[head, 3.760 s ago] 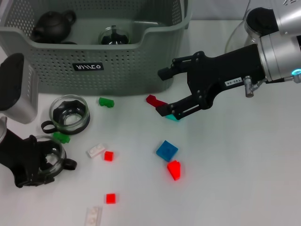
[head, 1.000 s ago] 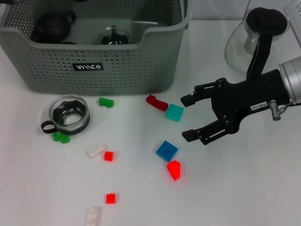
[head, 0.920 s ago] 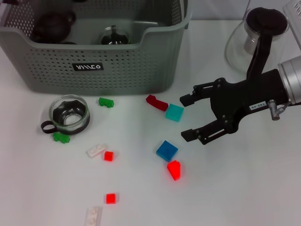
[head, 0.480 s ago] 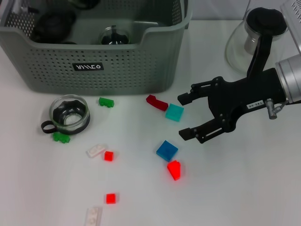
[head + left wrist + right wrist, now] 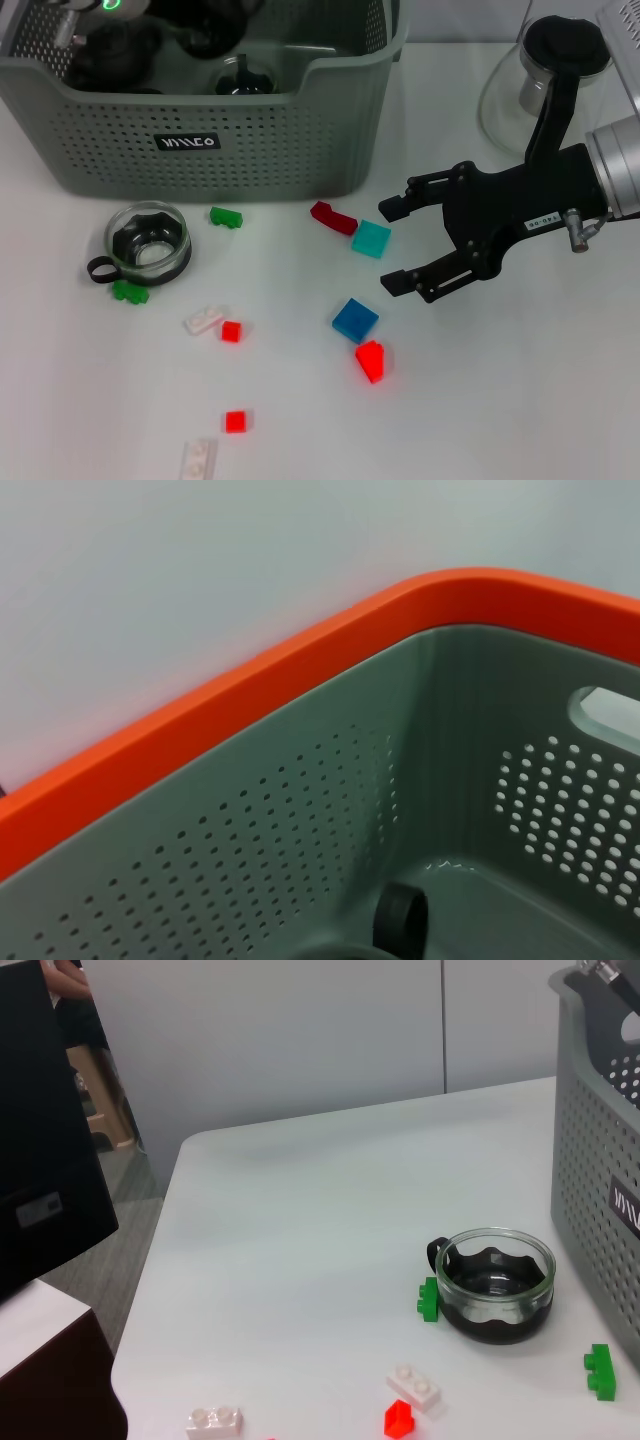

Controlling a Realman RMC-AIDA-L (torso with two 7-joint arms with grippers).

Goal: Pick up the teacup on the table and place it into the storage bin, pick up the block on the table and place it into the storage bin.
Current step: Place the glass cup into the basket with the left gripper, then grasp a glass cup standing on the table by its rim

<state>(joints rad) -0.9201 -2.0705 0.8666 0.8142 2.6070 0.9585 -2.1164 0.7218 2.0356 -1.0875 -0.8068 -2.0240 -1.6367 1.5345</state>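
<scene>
1. White bench carries everything you are working with: the storage bin at the far left, a glass teacup just in front of its wall, and small blocks scattered across the middle.
2. Your right tool hovers with its fingers spread apart and empty, just beside the teal block.
3. A dark red block almost touches the teal one, and a blue block lies near. If you close off-centre, a finger could catch a neighbour and push the target away.
4. Your left tool is over the bin's back corner; you cannot tell whether it is apart or together.
5. A glass pitcher stands close behind your right arm, so a wide swing toward the bin could strike it.
6. Carry the block over the bin's rim, or it may clip the wall and drop.
</scene>
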